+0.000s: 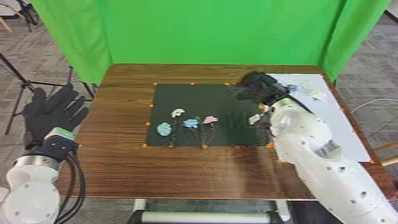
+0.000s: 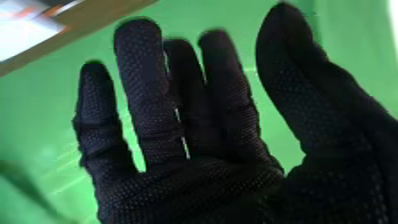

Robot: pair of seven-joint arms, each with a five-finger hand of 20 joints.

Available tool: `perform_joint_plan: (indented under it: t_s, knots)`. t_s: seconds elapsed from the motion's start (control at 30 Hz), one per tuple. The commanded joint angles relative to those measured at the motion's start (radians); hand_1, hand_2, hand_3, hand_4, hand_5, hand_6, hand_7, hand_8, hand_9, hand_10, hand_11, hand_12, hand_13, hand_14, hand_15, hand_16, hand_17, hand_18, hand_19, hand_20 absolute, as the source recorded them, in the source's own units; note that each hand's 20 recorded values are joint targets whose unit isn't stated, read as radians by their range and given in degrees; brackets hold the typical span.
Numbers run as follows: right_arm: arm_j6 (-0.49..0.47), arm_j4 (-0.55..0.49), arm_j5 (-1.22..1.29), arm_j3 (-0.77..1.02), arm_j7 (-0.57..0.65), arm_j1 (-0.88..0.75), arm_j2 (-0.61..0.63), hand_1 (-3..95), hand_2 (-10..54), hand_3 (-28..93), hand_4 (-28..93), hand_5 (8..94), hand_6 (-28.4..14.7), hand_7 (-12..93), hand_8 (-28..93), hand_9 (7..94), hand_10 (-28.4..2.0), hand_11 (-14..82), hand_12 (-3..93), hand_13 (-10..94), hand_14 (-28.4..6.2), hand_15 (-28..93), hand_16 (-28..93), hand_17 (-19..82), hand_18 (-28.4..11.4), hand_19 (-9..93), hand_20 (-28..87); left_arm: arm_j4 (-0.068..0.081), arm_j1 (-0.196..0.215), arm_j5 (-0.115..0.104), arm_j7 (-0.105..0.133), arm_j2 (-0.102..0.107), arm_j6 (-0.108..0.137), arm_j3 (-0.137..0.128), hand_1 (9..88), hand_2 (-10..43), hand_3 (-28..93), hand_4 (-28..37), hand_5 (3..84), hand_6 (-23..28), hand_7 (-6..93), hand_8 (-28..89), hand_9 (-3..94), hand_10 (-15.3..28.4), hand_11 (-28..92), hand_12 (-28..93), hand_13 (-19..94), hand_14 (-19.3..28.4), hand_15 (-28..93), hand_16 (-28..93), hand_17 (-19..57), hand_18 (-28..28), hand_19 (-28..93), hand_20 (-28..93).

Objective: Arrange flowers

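Note:
In the head view, several flowers lie on the dark mat [image 1: 187,93]: a white one [image 1: 178,112], a light blue one [image 1: 164,129], a blue one [image 1: 191,123] and a pink one [image 1: 210,120]. A white part of my right wrist camera is over the mat's right part, beside the right forearm. My right hand [image 1: 259,87] is over the mat's back right corner. In the right wrist view the right hand [image 2: 191,182] is open, its fingers straight and nothing held. My left hand [image 1: 53,112] is open beyond the table's left edge, away from the flowers.
A white sheet [image 1: 342,127] runs along the table's right side, with pale flowers [image 1: 311,90] near its back. The brown table [image 1: 169,172] borders the mat. A green curtain [image 1: 213,32] hangs behind the table.

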Motion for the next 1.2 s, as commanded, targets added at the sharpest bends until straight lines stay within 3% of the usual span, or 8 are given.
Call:
perform_joint_plan:
  t_s: [0.03,0.13,0.2,0.3,0.67,0.97,1.07,1.2]
  knots:
    - [-0.058,0.157,0.001,0.125,-0.043,0.014,0.265,39.2,-9.5,81,-28,47.5,2.5,29,-19,46.2,-7.6,12.3,10.3,37,-10.6,40,15,16,-19.2,62,35,-0.001,0.006,0.014,-0.013,-0.005,-0.014,0.007,24.3,13.0,69,-28.3,37.0,8.1,14.6,-11,25.3,13.9,19,8,13,14.0,34,-10,-7.7,12.3,28,8]
    - [-0.086,0.206,-0.034,0.146,-0.038,0.037,0.279,37.0,-9.5,82,-28,42.8,1.5,29,-19,41.8,-9.6,11.0,10.4,31,-10.7,34,12,14,-19.0,57,32,-0.004,0.027,-0.021,-0.008,-0.010,-0.011,0.006,24.3,13.0,69,-28.3,36.9,8.1,14.5,-11,25.5,13.9,19,8,14,14.3,34,-10,-7.7,12.3,28,8]
    - [-0.086,0.219,-0.012,0.154,-0.020,0.040,0.289,35.8,-9.5,83,-28,39.7,1.0,29,-19,39.1,-11.5,11.3,10.9,27,-10.9,32,10,13,-18.5,53,30,-0.001,0.026,-0.002,-0.010,-0.014,-0.009,0.008,24.3,13.0,69,-28.3,37.0,8.1,14.4,-11,25.5,13.9,19,8,14,14.5,34,-10,-7.7,12.3,28,8]
    - [-0.018,0.240,-0.017,0.136,-0.011,0.050,0.295,33.6,-9.5,82,-28,33.6,-1.6,27,-17,33.2,-13.5,10.5,11.0,20,-11.5,27,5,12,-16.8,45,24,-0.004,0.037,-0.011,-0.003,-0.014,-0.010,0.004,24.3,13.1,69,-28.3,36.9,8.0,14.5,-11,25.5,13.9,19,8,14,14.6,35,-10,-7.7,12.3,28,8]
    - [-0.127,0.421,0.023,-0.078,0.007,0.290,0.313,34.3,-9.5,82,-28,32.7,-1.2,26,-18,31.7,-9.6,11.3,9.2,18,-10.8,26,1,11,-16.5,42,22,0.009,0.002,0.015,-0.030,0.006,-0.019,0.038,24.2,13.0,69,-28.3,37.0,8.0,14.6,-11,25.7,13.8,19,8,14,14.7,35,-10,-7.6,12.2,28,8]
    - [-0.134,0.476,0.060,-0.122,0.050,0.283,0.306,35.1,-9.5,75,-28,32.2,-5.2,23,-16,31.6,-13.3,13.0,8.7,25,-11.8,32,1,14,-16.2,42,21,0.023,-0.060,0.010,-0.042,0.024,-0.020,0.067,24.3,13.1,69,-28.3,36.9,7.9,14.4,-11,26.0,13.7,18,8,15,14.3,34,-10,-7.7,12.5,29,8]
    - [-0.273,0.497,0.059,-0.129,0.019,0.292,0.297,39.5,-9.5,74,-28,41.6,-0.6,27,-19,42.5,-9.0,14.7,9.3,39,-9.1,32,5,17,-16.8,47,23,0.042,-0.093,0.011,-0.051,0.044,-0.024,0.082,24.3,13.1,69,-28.3,36.9,7.8,14.4,-11,26.1,13.6,18,8,15,14.3,34,-10,-7.6,12.5,28,8]
    - [-0.219,0.509,0.051,-0.172,0.029,0.285,0.295,42.9,-9.5,71,-28,42.7,0.4,28,-19,44.2,-7.9,14.7,9.1,44,-7.9,32,7,19,-16.6,49,24,0.065,-0.146,0.015,-0.068,0.072,-0.037,0.104,24.3,13.0,69,-28.3,36.9,7.8,14.5,-10,26.5,13.5,18,8,15,14.2,34,-10,-7.6,12.5,28,8]
